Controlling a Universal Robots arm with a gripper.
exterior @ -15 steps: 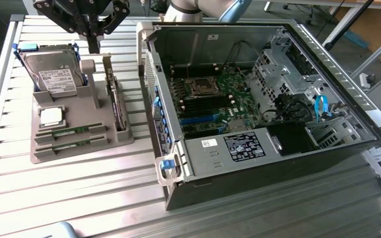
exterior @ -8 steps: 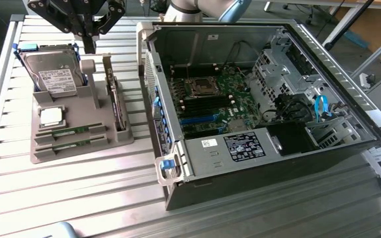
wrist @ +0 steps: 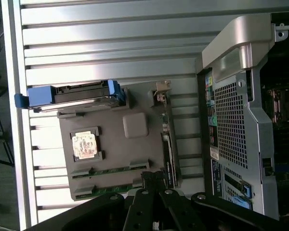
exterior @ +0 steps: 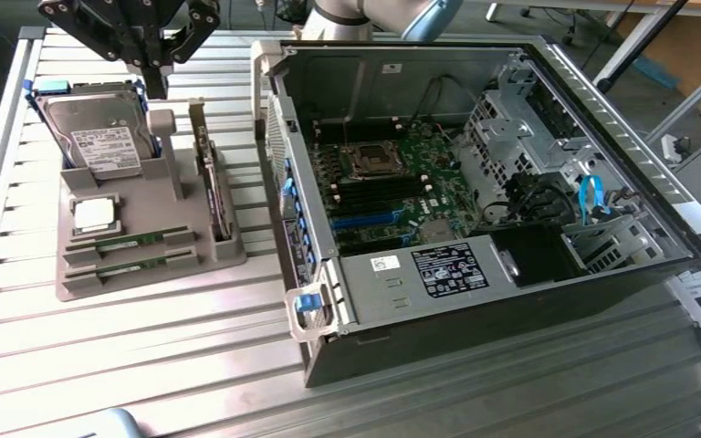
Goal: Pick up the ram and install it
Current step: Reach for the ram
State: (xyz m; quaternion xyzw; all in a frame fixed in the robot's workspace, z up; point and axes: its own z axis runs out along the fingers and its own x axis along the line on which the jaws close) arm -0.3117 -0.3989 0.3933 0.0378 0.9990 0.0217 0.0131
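Two ram sticks, thin green boards, lie in slots at the near end of a grey holder (exterior: pixel 83 287): one ram stick (exterior: pixel 128 242) and a second (exterior: pixel 131 266) just in front of it. In the wrist view the same ram sticks (wrist: pixel 113 171) (wrist: pixel 111 187) lie side by side in the holder (wrist: pixel 111 110). My black gripper (exterior: pixel 156 89) hangs high above the holder's middle, well above the ram. Its fingers (wrist: pixel 154 179) are shut with nothing between them.
The holder also carries a hard drive (exterior: pixel 95 128) in a blue frame, a square silver processor (exterior: pixel 95 214) and an upright dark expansion card (exterior: pixel 211 182). To the exterior view's right stands the open computer case (exterior: pixel 594 265) with its motherboard (exterior: pixel 387 178). All rest on a slatted metal table (exterior: pixel 143 365).
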